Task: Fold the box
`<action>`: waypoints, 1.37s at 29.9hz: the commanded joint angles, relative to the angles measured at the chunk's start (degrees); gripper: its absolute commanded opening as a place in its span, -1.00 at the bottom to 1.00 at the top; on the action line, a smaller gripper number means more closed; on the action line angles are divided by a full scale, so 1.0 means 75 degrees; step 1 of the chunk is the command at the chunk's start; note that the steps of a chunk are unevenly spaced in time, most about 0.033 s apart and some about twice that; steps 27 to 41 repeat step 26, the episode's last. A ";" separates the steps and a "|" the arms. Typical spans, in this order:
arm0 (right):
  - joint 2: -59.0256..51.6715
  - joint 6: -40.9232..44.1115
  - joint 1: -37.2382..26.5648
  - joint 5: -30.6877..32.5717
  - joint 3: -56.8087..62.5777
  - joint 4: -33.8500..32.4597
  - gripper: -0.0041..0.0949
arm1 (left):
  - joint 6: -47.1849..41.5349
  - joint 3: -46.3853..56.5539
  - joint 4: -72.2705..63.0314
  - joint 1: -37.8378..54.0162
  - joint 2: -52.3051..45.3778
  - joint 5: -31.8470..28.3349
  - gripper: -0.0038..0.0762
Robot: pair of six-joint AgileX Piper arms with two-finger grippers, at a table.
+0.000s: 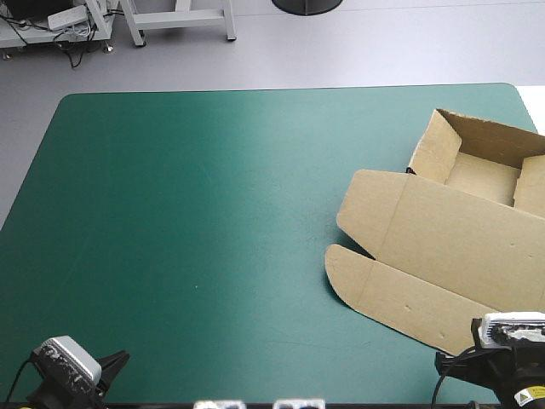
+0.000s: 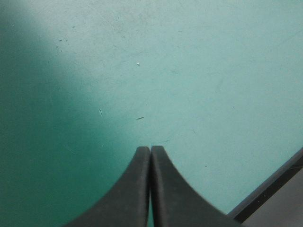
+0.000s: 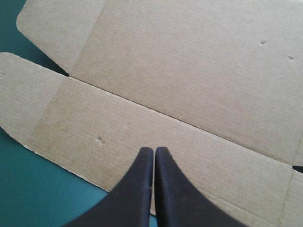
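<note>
Brown box [image 1: 473,177] sits as an open tray, lid [image 1: 451,234] flat within reach of the right gripper [image 3: 154,150], jaws pressed together, empty; left gripper [image 2: 150,149] likewise, parked clear.

Matt brown board box [image 3: 189,71], faintly ribbed; smooth matt teal-green cover [image 2: 199,71]

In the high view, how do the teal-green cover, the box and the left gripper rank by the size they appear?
1. teal-green cover: largest by far.
2. box: clearly smaller.
3. left gripper: smallest, though only partly in view at the near edge.
</note>
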 commanded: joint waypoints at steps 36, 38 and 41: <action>-0.0164 -0.0057 0.1904 -0.0463 0.0283 -0.0008 -0.92 | -0.0034 -0.0175 -0.0478 -0.0053 0.0202 -0.0433 -0.93; -0.0164 -0.0057 0.1904 -0.0463 0.0283 -0.0008 -0.92 | -0.0034 -0.0175 -0.0478 -0.0053 0.0202 -0.0433 -0.93; -0.0164 -0.0057 0.1904 -0.0463 0.0283 -0.0008 -0.92 | -0.0034 -0.0175 -0.0478 -0.0053 0.0202 -0.0433 -0.93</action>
